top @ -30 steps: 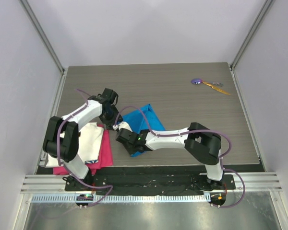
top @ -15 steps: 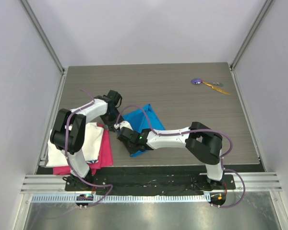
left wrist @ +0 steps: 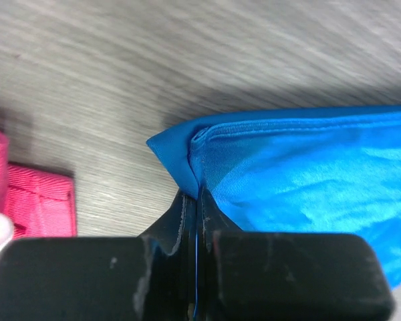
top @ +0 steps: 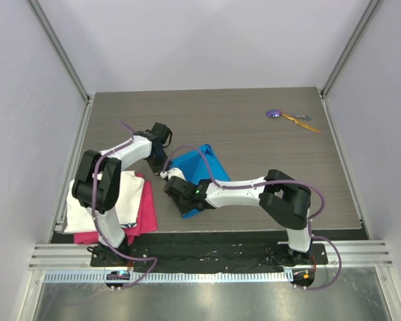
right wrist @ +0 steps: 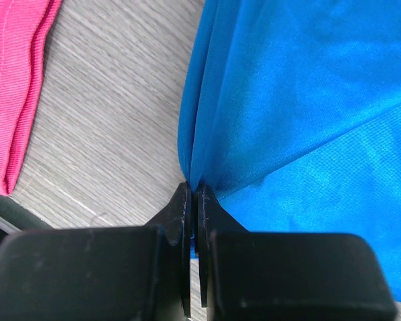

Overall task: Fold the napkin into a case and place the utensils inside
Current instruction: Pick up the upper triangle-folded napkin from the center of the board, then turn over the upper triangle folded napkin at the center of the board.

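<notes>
The napkin [top: 190,167] lies partly folded, just on the 6 o'clock side of the table [top: 267,167] centre. The left gripper [left wrist: 196,200] is pinched tight on its hemmed corner, at the cloth's 9 o'clock edge in the top view. The right gripper [right wrist: 192,195] is clamped on a folded edge at the cloth's 7 o'clock. Utensils: the purple-headed piece [top: 274,114] and the orange-yellow piece [top: 302,122] sit close together at the table's 2 o'clock, well apart from the napkin. The white cloth [top: 123,194] rests on the pink cloth [top: 147,210] at 8 o'clock.
</notes>
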`<state>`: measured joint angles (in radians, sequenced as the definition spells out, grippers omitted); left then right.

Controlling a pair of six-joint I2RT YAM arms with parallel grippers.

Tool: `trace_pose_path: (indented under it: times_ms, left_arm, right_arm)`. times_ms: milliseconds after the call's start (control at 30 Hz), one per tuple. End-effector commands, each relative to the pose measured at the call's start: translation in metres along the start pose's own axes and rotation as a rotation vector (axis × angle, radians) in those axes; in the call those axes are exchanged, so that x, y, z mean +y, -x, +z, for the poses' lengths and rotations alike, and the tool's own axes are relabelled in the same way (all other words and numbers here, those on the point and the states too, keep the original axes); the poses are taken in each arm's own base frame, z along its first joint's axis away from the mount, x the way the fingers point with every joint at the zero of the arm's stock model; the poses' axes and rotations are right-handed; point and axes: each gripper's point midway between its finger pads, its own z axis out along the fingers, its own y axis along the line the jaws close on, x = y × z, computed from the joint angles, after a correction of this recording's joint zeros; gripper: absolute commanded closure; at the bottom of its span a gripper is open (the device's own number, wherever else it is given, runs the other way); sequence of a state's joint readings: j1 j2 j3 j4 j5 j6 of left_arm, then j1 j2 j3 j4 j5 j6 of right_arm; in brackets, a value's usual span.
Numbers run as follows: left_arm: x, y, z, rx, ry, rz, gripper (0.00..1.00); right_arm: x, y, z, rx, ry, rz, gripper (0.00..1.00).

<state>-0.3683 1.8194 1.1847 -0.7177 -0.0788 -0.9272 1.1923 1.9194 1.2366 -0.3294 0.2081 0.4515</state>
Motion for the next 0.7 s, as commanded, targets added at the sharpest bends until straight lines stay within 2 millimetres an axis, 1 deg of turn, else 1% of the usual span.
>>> trace_pose_path:
  times_ms: [0,33,67,100,133,167,200,233,267,300,333,367,400,433,467,500,533,567,633,667]
  left_arm:
    - [-0.035,0.033,-0.039,-0.106,-0.154,0.025,1.00]
    - [-0.039,0.035,-0.046,-0.114,-0.176,0.024,1.00]
    - [-0.044,0.039,-0.056,-0.125,-0.206,0.023,1.00]
    - [-0.046,0.044,-0.070,-0.149,-0.230,0.018,1.00]
    - [-0.041,0.048,-0.076,-0.149,-0.228,0.004,1.00]
    - [-0.042,0.055,-0.087,-0.158,-0.255,-0.004,1.00]
    - [-0.039,0.061,-0.099,-0.177,-0.274,-0.018,1.00]
    - [-0.027,0.074,-0.108,-0.195,-0.268,-0.055,1.00]
    - [-0.023,0.077,-0.117,-0.186,-0.290,-0.069,1.00]
    - [-0.017,0.082,-0.135,-0.209,-0.321,-0.082,1.00]
    - [-0.011,0.093,-0.149,-0.240,-0.332,-0.088,1.00]
    - [0.004,0.100,-0.158,-0.255,-0.317,-0.118,1.00]
    - [0.011,0.107,-0.171,-0.290,-0.324,-0.128,1.00]
    - [0.014,0.116,-0.197,-0.352,-0.355,-0.126,1.00]
    - [0.021,0.119,-0.210,-0.375,-0.353,-0.131,1.00]
    - [0.022,0.122,-0.221,-0.403,-0.355,-0.125,1.00]
    - [0.020,0.128,-0.242,-0.450,-0.383,-0.123,1.00]
    - [0.018,0.129,-0.251,-0.462,-0.401,-0.124,1.00]
    - [0.005,0.131,-0.262,-0.474,-0.452,-0.114,1.00]
    - [-0.003,0.131,-0.257,-0.470,-0.457,-0.103,1.00]
  right_arm:
    - [0.006,0.015,-0.023,-0.034,0.028,0.023,0.99]
    - [0.008,0.020,-0.025,-0.042,0.039,0.025,0.99]
    - [0.013,0.029,-0.031,-0.056,0.058,0.032,0.99]
    - [0.018,0.037,-0.036,-0.071,0.075,0.034,0.99]
    - [0.022,0.043,-0.040,-0.079,0.091,0.038,0.99]
    - [0.032,0.057,-0.047,-0.101,0.128,0.043,0.99]
    - [0.038,0.065,-0.051,-0.113,0.152,0.047,0.99]
    - [0.045,0.071,-0.055,-0.117,0.180,0.046,0.99]
    - [0.057,0.091,-0.065,-0.154,0.221,0.057,0.99]
    - [0.068,0.093,-0.066,-0.139,0.269,0.060,0.99]
    - [0.075,0.100,-0.070,-0.143,0.297,0.063,0.99]
    - [0.090,0.115,-0.081,-0.163,0.362,0.068,0.99]
    - [0.105,0.118,-0.090,-0.151,0.435,0.066,0.99]
    - [0.114,0.127,-0.097,-0.172,0.480,0.084,0.99]
    - [0.122,0.135,-0.107,-0.188,0.529,0.093,0.99]
    - [0.128,0.139,-0.114,-0.197,0.565,0.102,0.99]
    - [0.138,0.148,-0.134,-0.227,0.641,0.115,0.99]
    - [0.140,0.147,-0.138,-0.229,0.670,0.127,0.99]
    - [0.147,0.155,-0.157,-0.275,0.770,0.138,0.99]
    - [0.141,0.144,-0.157,-0.255,0.784,0.179,0.99]
